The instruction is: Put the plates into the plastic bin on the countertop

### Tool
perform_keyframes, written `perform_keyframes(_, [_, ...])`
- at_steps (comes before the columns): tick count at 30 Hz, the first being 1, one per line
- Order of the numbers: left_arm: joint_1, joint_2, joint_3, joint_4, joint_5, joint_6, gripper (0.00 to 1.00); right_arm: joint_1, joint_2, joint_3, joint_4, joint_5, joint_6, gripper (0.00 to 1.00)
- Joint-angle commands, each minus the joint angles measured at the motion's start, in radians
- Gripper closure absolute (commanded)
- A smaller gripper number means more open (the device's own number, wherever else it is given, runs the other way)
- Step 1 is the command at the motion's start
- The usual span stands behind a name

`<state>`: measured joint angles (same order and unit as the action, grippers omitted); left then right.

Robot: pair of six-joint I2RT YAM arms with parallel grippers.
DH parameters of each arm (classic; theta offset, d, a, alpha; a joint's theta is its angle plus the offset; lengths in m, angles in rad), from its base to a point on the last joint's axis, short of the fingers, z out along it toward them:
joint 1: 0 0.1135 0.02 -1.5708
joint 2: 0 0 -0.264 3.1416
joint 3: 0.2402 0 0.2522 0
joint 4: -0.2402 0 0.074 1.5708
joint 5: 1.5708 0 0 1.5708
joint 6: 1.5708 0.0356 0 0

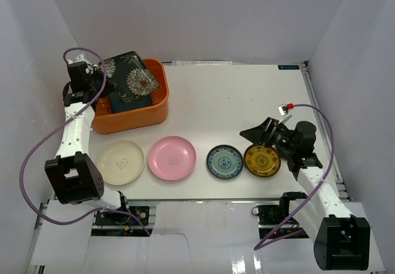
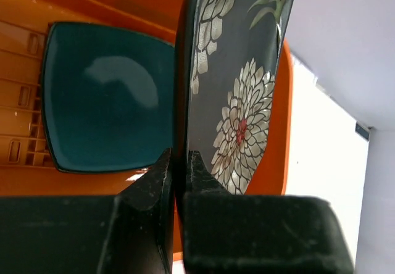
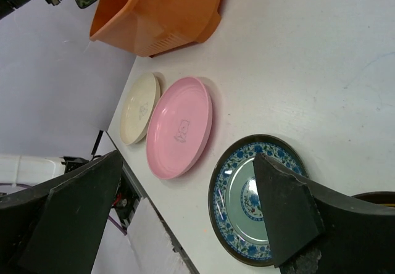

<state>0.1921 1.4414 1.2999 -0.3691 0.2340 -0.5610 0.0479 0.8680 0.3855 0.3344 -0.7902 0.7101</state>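
My left gripper (image 1: 102, 76) (image 2: 180, 163) is shut on the edge of the black square plate with white flowers (image 1: 133, 76) (image 2: 237, 101). It holds the plate tilted over the orange plastic bin (image 1: 162, 110) (image 2: 281, 120). A teal square plate (image 2: 108, 98) lies flat in the bin. On the white countertop (image 1: 234, 101), a cream plate (image 1: 121, 162), a pink plate (image 1: 172, 158), a blue-patterned plate (image 1: 224, 161) (image 3: 237, 194) and a yellow-patterned plate (image 1: 262, 160) sit in a row. My right gripper (image 1: 256, 132) (image 3: 185, 160) hangs open and holds nothing, just above the blue-patterned and yellow-patterned plates.
White walls close in the countertop on the left, back and right. The bin stands in the far left corner. The row of plates runs close to the table's near edge, in front of the arm bases.
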Motion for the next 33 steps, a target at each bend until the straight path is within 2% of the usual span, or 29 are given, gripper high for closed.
perform_keyframes(1, [-0.013, 0.02, 0.104, 0.006, 0.094, 0.01, 1.0, 0.009, -0.026, -0.01, -0.028, 0.023, -0.047, 0.07])
perform_keyframes(7, [0.006, 0.154, 0.153, -0.054, 0.053, 0.059, 1.0, 0.053, -0.038, -0.028, -0.041, 0.072, -0.057, 0.08])
perform_keyframes(11, [0.01, 0.212, 0.179, -0.09, -0.012, 0.09, 0.98, 0.191, -0.031, -0.014, -0.072, 0.186, -0.093, 0.08])
perform_keyframes(13, [0.009, 0.247, 0.185, -0.094, -0.021, 0.098, 0.9, 0.249, -0.018, -0.01, -0.071, 0.26, -0.092, 0.08])
perform_keyframes(14, [0.01, 0.261, 0.199, -0.103, -0.019, 0.101, 0.74, 0.304, -0.011, -0.008, -0.064, 0.29, -0.089, 0.08])
perform_keyframes(17, [0.01, 0.287, 0.21, -0.12, -0.03, 0.11, 0.47, 0.397, 0.031, 0.009, -0.052, 0.377, -0.089, 0.08])
perform_keyframes(18, [0.01, 0.283, 0.196, -0.117, -0.036, 0.108, 0.31, 0.42, 0.043, 0.018, -0.052, 0.397, -0.098, 0.09])
perform_keyframes(21, [0.01, 0.246, 0.188, -0.108, -0.048, 0.102, 0.12, 0.498, 0.109, 0.056, -0.043, 0.489, -0.113, 0.11])
perform_keyframes(24, [0.01, 0.157, 0.153, -0.079, -0.061, 0.084, 0.03, 0.569, 0.24, 0.119, -0.041, 0.54, -0.139, 0.15])
perform_keyframes(27, [0.006, 0.051, 0.104, -0.056, -0.082, 0.07, 0.02, 0.638, 0.34, 0.188, -0.032, 0.601, -0.162, 0.22])
perform_keyframes(33, [-0.032, -0.247, -0.091, 0.001, -0.122, 0.065, 0.02, 0.733, 0.57, 0.36, -0.072, 0.683, -0.233, 0.24])
